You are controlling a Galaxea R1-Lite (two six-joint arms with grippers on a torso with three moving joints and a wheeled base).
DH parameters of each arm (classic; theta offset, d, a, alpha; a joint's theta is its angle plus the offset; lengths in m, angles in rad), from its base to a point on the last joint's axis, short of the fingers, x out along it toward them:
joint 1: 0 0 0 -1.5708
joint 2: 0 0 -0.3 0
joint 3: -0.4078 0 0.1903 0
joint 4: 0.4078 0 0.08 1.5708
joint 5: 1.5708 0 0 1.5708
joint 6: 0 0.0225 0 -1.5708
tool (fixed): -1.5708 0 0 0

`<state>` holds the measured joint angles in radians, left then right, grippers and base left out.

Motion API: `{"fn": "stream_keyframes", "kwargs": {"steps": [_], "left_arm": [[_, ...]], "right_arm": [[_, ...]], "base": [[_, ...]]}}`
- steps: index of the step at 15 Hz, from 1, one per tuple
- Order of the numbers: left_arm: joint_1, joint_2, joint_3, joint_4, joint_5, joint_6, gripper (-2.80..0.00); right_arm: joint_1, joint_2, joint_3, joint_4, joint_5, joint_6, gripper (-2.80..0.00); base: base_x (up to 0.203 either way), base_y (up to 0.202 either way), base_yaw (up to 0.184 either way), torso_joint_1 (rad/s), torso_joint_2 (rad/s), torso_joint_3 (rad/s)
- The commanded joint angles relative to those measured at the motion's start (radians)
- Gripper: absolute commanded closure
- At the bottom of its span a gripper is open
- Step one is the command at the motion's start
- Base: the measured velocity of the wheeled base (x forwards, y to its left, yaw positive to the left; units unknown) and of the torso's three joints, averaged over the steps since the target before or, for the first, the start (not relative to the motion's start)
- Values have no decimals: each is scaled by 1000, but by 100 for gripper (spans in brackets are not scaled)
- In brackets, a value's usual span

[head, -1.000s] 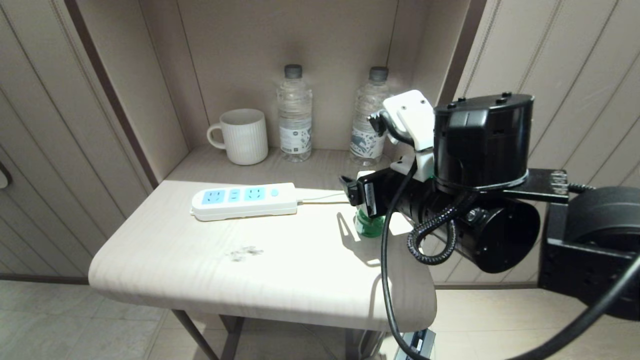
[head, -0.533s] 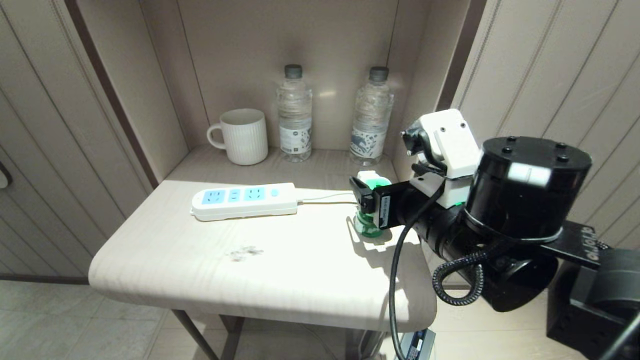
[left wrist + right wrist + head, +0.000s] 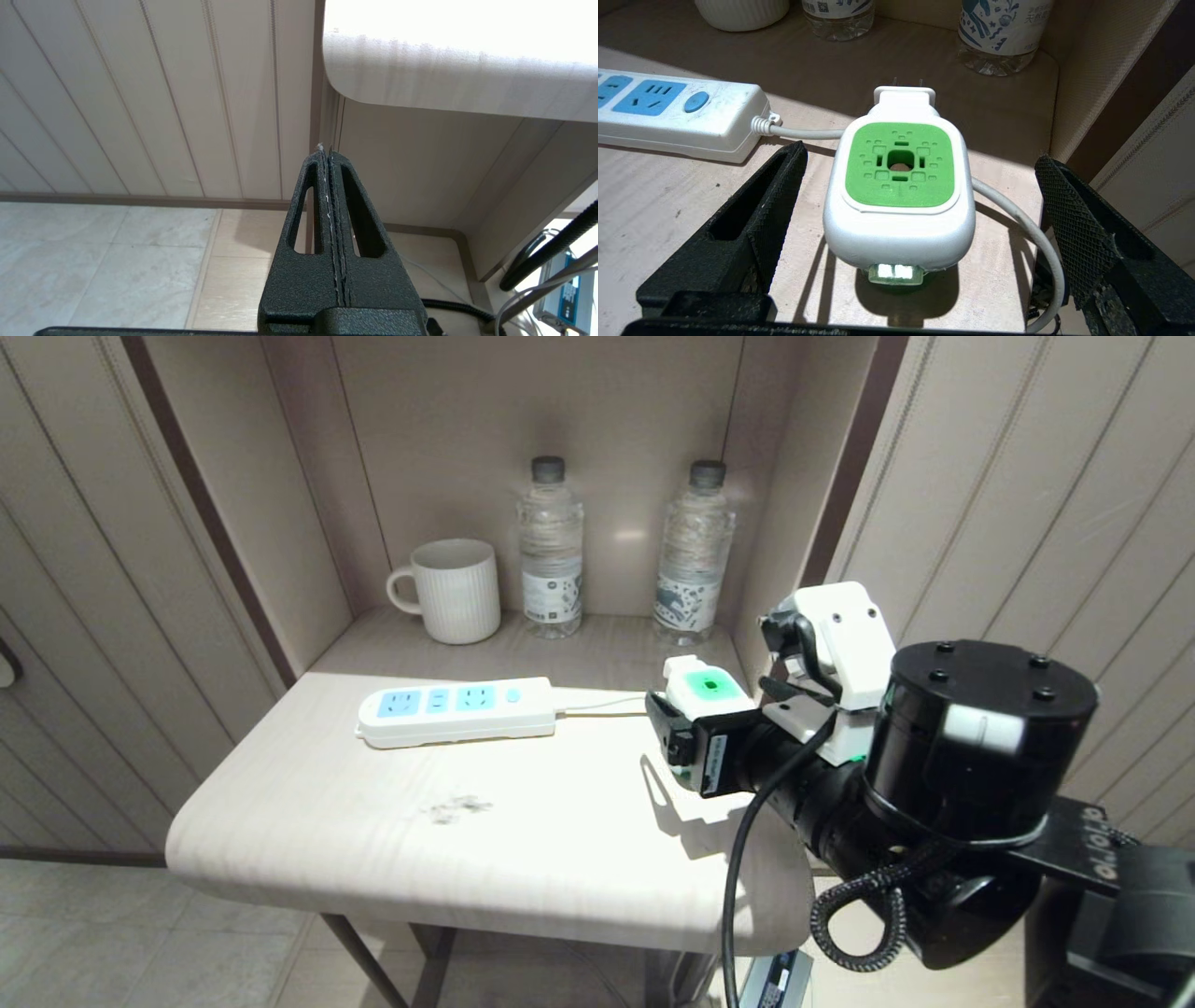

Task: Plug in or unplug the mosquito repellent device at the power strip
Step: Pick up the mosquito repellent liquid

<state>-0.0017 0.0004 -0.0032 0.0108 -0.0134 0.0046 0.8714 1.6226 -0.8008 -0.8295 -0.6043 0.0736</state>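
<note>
On the pale wooden table [image 3: 373, 840], toward its right edge, the mosquito repellent device [image 3: 707, 689] is seen standing upright, its green-faced white head uppermost; in the right wrist view the same device [image 3: 900, 186] is shown from above, with two metal prongs pointing toward the alcove behind it and a green base just visible beneath the head; the right gripper [image 3: 686, 747] is held level at the device, its jaws spread wide; one black finger [image 3: 761, 219] is placed on one side of the device and the other on the far side, with a clear gap between each finger and the white housing, so nothing is gripped; the power strip [image 3: 457, 709] is laid flat on the table well to the left of the device, its three light-blue socket faces and round button turned upward, every socket unoccupied; its white cord [image 3: 1017, 219] is run from the strip's end past the device and curves down off the table edge; the left gripper [image 3: 327, 154] is parked low beside the table, below its top, its two black fingers pressed together with nothing between them; at the back of the alcove a ribbed white mug [image 3: 455, 590] and two clear water bottles [image 3: 551, 546] are stood against the wall.
</note>
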Motion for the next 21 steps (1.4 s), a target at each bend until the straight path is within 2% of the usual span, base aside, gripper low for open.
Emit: {"fn": "stream_keyframes", "kwargs": {"steps": [1,10,14,21], "left_arm": [[0,1,0,0,0,0,0],[0,1,0,0,0,0,0],[0,1,0,0,0,0,0],[0,1,0,0,0,0,0]], "right_arm": [[11,5,4,-16,-3,0,-280],[6,42,3,-20,-6,18,-280],[8,81,-5,-131,-9,-18,-280],[-2,88,-8,-134,-6,-32,-280]], "base": [[0,0,0,0,0,0],[0,0,0,0,0,0],[0,0,0,0,0,0],[0,0,0,0,0,0]]}}
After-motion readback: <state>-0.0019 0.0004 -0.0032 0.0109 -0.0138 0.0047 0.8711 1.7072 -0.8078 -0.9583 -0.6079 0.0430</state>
